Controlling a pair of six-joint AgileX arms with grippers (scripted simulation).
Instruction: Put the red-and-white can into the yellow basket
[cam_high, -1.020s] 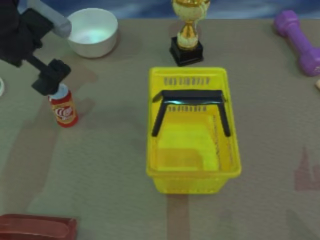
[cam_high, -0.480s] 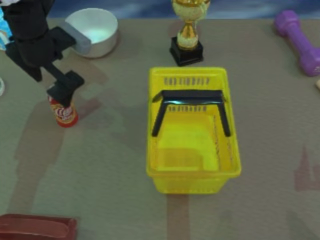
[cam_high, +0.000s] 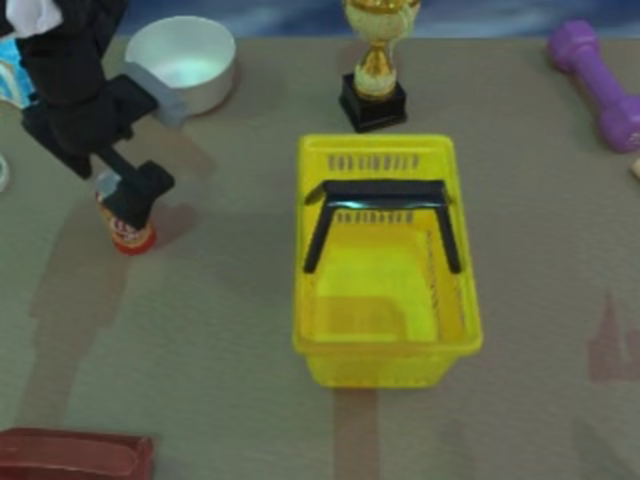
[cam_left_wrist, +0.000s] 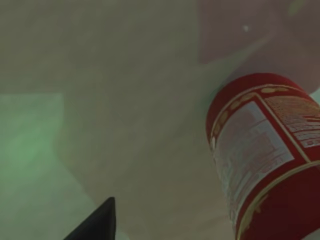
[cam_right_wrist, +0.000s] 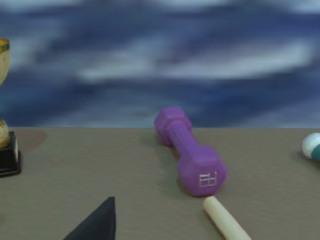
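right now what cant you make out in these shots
- Red-and-white can: top view, its top is covered by the left gripper; whether the fingers grip it is hidden.
- Same can, left wrist view: cut off by the edge, label print unreadable.
- Right gripper: absent from the top view.
- Dark red tray: cut by the top view's lower edge.

You get soft, even light — the left arm's (cam_high: 75, 100) shadow falls toward 7 o'clock across the table (cam_high: 220, 330), wrist views blurred.
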